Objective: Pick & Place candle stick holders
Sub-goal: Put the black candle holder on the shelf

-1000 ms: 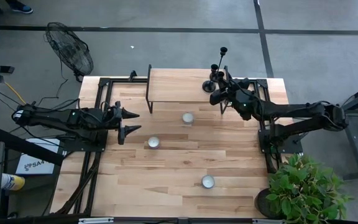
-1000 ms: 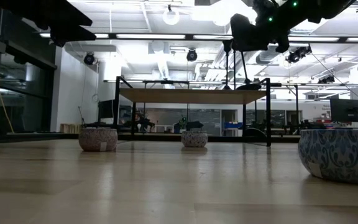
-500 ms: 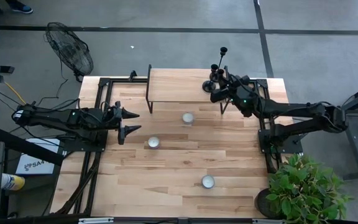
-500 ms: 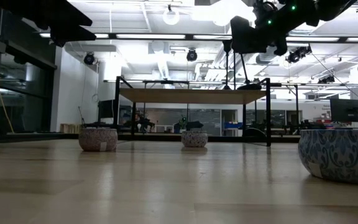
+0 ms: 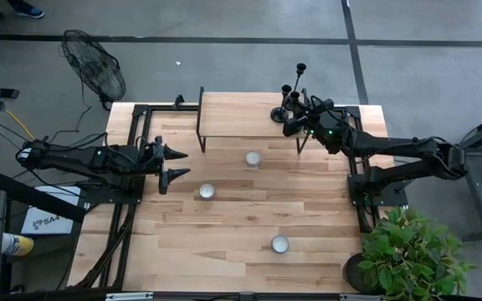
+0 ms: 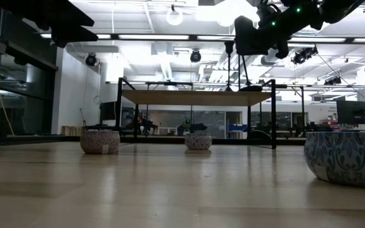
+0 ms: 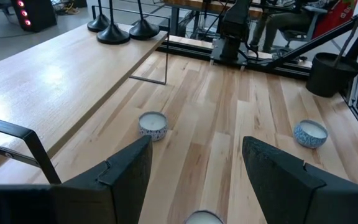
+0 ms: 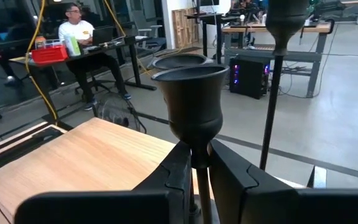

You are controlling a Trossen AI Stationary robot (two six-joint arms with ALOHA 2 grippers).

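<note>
the counter is pale wood planking with a black frame along its edges. nearest the front edge, in the high view, sits one small patterned bowl; a second bowl lies further in toward the left, and a third bowl lies just in front of the raised shelf, three bowls in all. the left tool hangs over the left side of the counter with its fingers spread wide and nothing between them; its own camera looks past them at all three bowls and the shelf.

at the back stands a raised wooden shelf on thin black legs. on its right end are the candle stick holders, three black ones counted in the high view, bunched close together with round bases and thin stems, the tallest one reaching past the shelf's back edge. the right tool is at that cluster, and the right wrist view shows its fingers pressed against the stem of one holder just under its cup, closed on it; another cup rim shows right behind it and a taller stem to the side.

beyond the counter is grey concrete floor with dark lines, a floor fan off the back left corner and a leafy potted plant by the front right corner. the right wrist view shows a seated person at a desk, and the low view shows a bright ceiling with lamps.
</note>
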